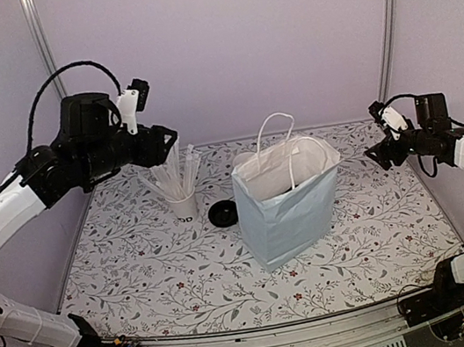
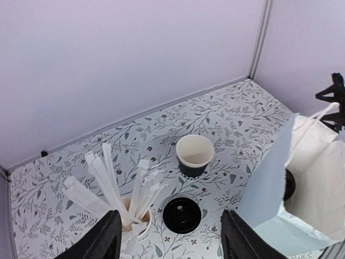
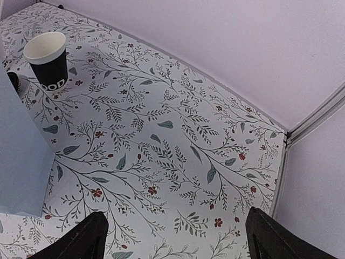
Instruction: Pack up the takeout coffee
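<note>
From the top camera only a bit of the cup's rim can be seen — the bag point(image 1: 286, 204) stands in front of it. Only the wrist cameras show it clearly. The cup point(image 2: 194, 155) stands upright and open on the table point(image 2: 237, 116), behind the lid point(image 2: 182, 215), between the straw cup point(image 2: 141, 229) and the bag. In the right wrist view the bag is cut off at the left edge, and a dark sliver point(image 3: 13, 81) beside the cup's foot shows too little to name. In the left wrist view a dark shape point(image 2: 289, 184) shows inside the bag's mouth, past the paper edge — possibly a second cup, but most of it is hidden.

The left gripper point(image 2: 171, 240) hangs high over the table with its fingers point(image 2: 108, 240) partly open and nothing between them. The cup lies ahead of them, in line with the gap, beyond the lid and well apart. The right gripper point(image 3: 175, 237) is wide open and likewise empty. In its view the cup sits at the upper left, near the bag's corner, well apart from the fingers.
</note>
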